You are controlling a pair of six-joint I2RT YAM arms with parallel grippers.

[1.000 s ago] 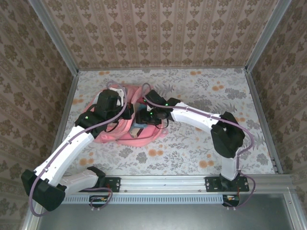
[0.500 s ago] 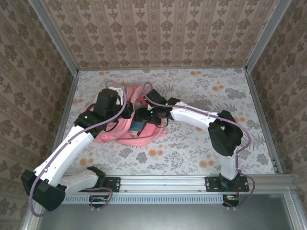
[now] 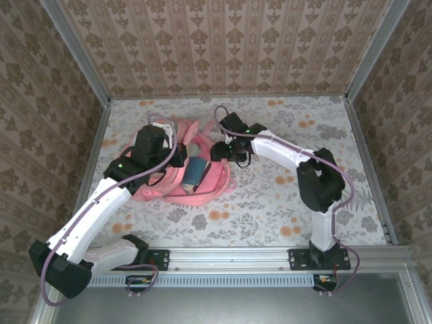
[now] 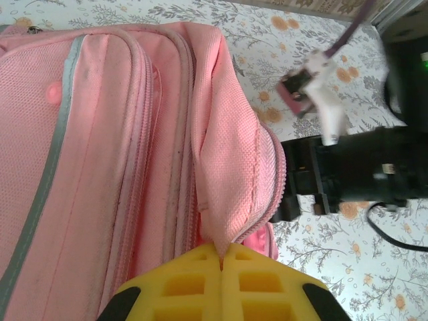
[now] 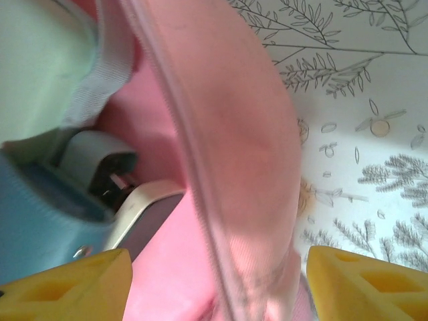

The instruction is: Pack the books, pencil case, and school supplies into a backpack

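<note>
Backpack (image 3: 214, 183): big, soft, pink, zip seams and grey trim, lying on left half of floral worktop (image 3: 283, 202), mouth gaping. Dark blue book (image 3: 196, 170) showing inside opening. Left fingers (image 4: 221, 257) pressed tight together, pinching pink fabric flap at mouth edge. Right fingers (image 3: 221, 151) spread wide, holding nothing, just beside backpack's right edge. Right wrist view: pink rim runs up between them, not clamped.
</note>
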